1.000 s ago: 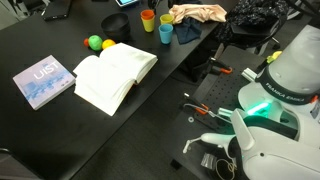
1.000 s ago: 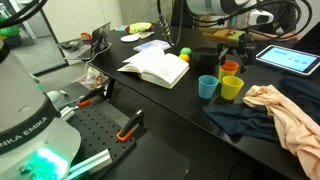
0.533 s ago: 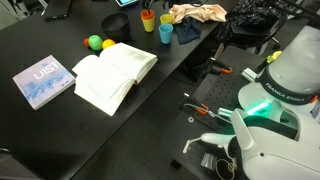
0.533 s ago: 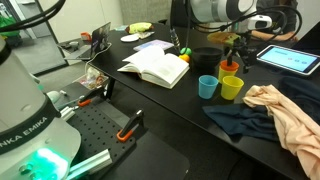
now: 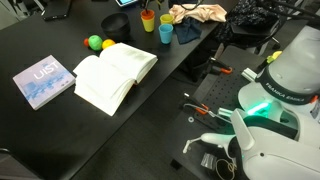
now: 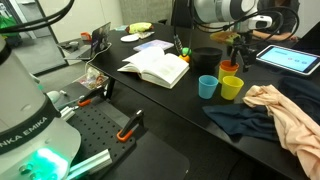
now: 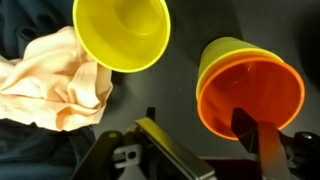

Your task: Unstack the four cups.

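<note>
Orange cup (image 7: pixel 250 92) rim inside downward pincer (image 7: pixel 212 140)

— What is the arm made of, to look at?
— A glossy white rounded base (image 5: pixel 287 70) with grey "FRANKA EMIKA" lettering (image 5: pixel 273 97) and a glowing green light ring (image 5: pixel 258 117) beneath it.
— And further out?
— Pale grey-white upper links (image 6: pixel 215 9), then a black two-fingered gripper (image 7: pixel 203 135). Its fingers (image 7: pixel 165 148) are dark flat bars, one edged in olive.
</note>
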`<state>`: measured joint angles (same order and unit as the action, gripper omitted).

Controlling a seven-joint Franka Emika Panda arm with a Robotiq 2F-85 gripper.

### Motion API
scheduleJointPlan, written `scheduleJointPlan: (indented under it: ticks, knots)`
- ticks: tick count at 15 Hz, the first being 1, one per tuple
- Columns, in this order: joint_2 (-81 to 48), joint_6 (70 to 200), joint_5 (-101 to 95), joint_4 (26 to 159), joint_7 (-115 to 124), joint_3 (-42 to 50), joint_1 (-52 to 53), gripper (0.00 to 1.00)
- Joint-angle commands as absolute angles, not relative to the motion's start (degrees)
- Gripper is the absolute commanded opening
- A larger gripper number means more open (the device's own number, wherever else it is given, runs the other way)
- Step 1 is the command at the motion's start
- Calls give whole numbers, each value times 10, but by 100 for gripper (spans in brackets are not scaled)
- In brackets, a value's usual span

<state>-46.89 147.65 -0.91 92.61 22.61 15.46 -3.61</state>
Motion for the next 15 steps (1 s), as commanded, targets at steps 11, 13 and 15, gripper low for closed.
scheduleJointPlan:
  ticks: [11, 13, 15]
  knots:
    - [-457, 1442, -2, 911, 202, 134, -43, 3]
    - [-450, 1434, -12, 918, 189, 136, -40, 3]
    - [-443, 1429, -18, 925, 174, 137, -39, 3]
